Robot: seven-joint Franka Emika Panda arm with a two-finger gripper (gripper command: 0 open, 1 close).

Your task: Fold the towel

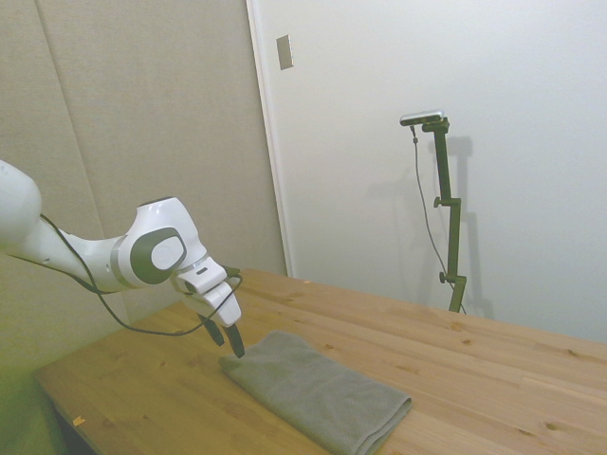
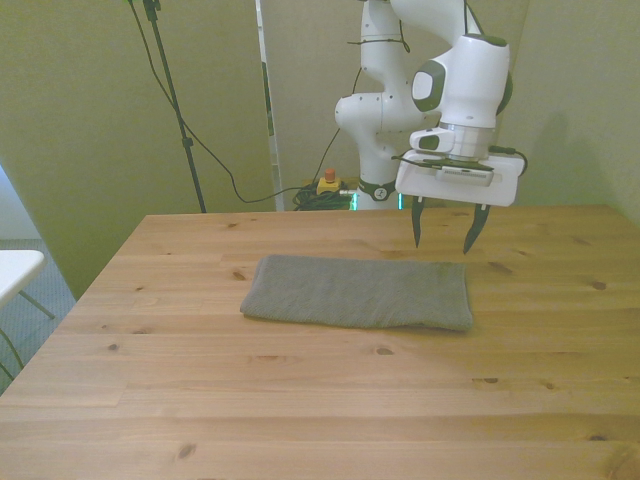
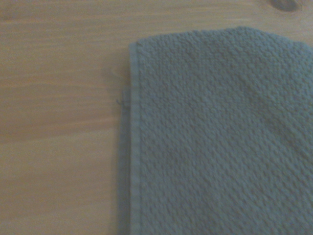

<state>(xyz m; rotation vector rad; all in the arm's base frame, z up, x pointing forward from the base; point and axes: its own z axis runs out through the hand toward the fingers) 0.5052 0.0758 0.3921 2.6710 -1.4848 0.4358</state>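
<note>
The towel (image 2: 358,292) lies flat and folded in a long strip on the table (image 2: 300,400), nothing else lying on the wood around it. At about 1 o'clock from the towel's middle in the front view, the gripper (image 2: 443,224) hangs just above the towel's far corner, fingers spread wide, holding and touching nothing; the wrist view shows that corner's hemmed edge (image 3: 132,147) on bare wood

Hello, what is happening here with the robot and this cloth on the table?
A white robot arm is working on folding a grey towel that lies flat on the wooden table. The gripper hangs just above the towel's end on the front view's right, with its fingers open and pointing down. It is not touching the towel yet, so no new fold has begun.
</note>
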